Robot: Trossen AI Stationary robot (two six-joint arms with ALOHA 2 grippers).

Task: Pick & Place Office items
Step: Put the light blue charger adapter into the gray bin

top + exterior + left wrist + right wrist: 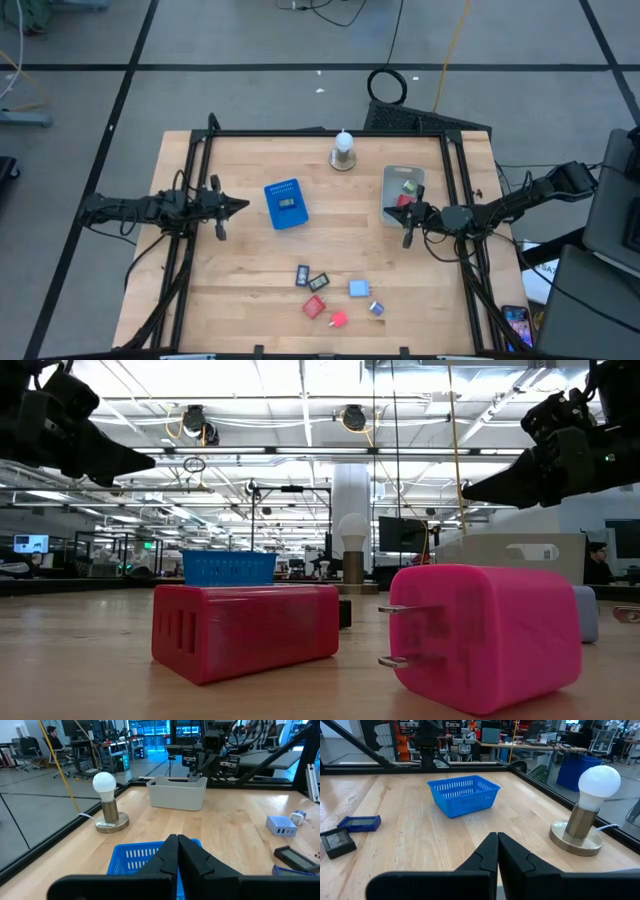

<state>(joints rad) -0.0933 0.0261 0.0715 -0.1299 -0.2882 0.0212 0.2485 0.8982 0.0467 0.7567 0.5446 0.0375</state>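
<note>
Both pairs of jaws are pressed fully together and hold nothing: the left gripper [243,206] hangs above the table just beside the blue basket [286,203], and the right gripper [390,212] hangs over the near edge of the grey bin [403,176].

By the look of it, the task is partly done. The blue basket holds one dark flat piece; the grey bin holds a green piece [408,187] and a red piece [404,200]. A bulb lamp [343,150] stands between the two containers, farther back, and is not part of the sorting.

Most of the work seems left. A loose cluster of office items lies on the bare wood toward the front edge: a red block [315,307], a pink plug-shaped piece [338,320], a light blue piece [358,289], two small dark pieces [320,282], and a tiny item [376,309]. All of these lie well apart from both grippers.
</note>
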